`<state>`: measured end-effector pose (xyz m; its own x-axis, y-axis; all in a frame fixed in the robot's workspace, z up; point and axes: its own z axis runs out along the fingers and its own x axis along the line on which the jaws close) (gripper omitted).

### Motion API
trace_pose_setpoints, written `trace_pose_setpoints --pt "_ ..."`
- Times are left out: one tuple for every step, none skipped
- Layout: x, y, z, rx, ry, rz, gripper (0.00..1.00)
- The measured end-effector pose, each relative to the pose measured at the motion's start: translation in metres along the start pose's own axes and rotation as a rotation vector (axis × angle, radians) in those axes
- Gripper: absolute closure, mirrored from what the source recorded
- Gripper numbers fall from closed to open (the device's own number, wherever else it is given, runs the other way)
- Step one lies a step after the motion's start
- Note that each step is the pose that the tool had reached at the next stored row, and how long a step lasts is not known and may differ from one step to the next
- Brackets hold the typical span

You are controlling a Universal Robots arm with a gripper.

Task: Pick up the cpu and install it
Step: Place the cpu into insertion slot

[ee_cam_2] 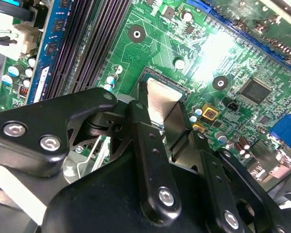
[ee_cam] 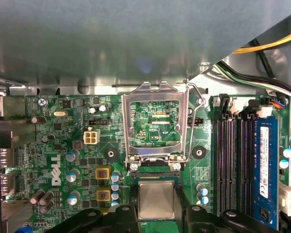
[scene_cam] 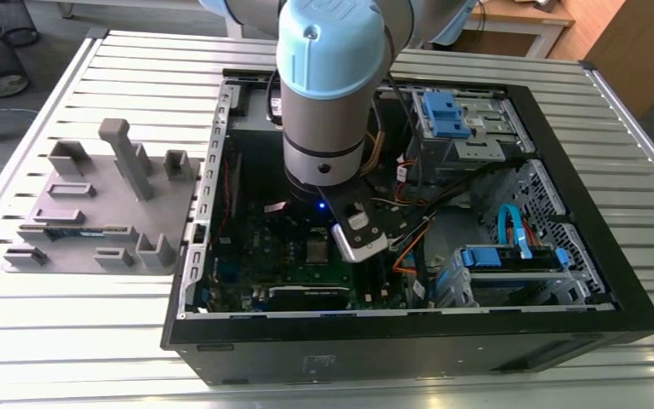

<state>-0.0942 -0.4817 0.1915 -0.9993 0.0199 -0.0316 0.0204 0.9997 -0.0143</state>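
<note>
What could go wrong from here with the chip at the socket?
The gripper holds the cpu at the socket; if tilted or offset, it may seat crooked. The raised load plate stands just beyond it, and capacitors crowd one finger, so a sideways slip might strike them.

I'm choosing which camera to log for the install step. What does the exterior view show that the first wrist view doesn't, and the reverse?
The exterior view gives the setting: the open computer case on the slatted table, the grey fixture at the exterior view's left, and the arm reaching down into the case. The first wrist view gives the close work: the socket frame standing open, and the gripper shut on the cpu next to it. Both share the green motherboard.
</note>
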Motion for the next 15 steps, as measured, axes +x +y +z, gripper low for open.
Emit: trace_pose_setpoints --pt "0.0001 0.0000 0.0001 0.0000 0.0000 0.001 0.62" --pt "0.0002 0.0000 0.0001 0.0001 0.0000 0.001 0.62" --pt "0.0003 0.0000 0.0002 0.0002 0.0000 0.002 0.62" --pt "0.0003 -0.0001 0.0003 0.0003 0.0001 0.002 0.62" --pt "0.0004 -0.0001 0.0004 0.0005 0.0002 0.003 0.62" --pt "0.0004 -0.0001 0.0005 0.0005 0.0002 0.003 0.62" --pt "0.0004 -0.0001 0.0007 0.0006 0.0003 0.003 0.62" --pt "0.0003 -0.0001 0.0008 0.0006 0.0003 0.003 0.62" --pt "0.0000 0.0000 0.0009 0.0005 0.0005 0.003 0.62" --pt "-0.0004 0.0000 0.0009 0.0005 0.0005 0.003 0.62" --pt "-0.0009 0.0000 0.0010 0.0004 0.0004 0.003 0.62" --pt "-0.0013 0.0000 0.0010 0.0003 0.0002 0.003 0.62" --pt "-0.0017 0.0000 0.0010 0.0004 0.0001 0.003 0.62" --pt "-0.0017 0.0000 0.0010 0.0004 0.0002 0.003 0.62" --pt "-0.0017 0.0000 0.0010 0.0004 0.0001 0.003 0.62"
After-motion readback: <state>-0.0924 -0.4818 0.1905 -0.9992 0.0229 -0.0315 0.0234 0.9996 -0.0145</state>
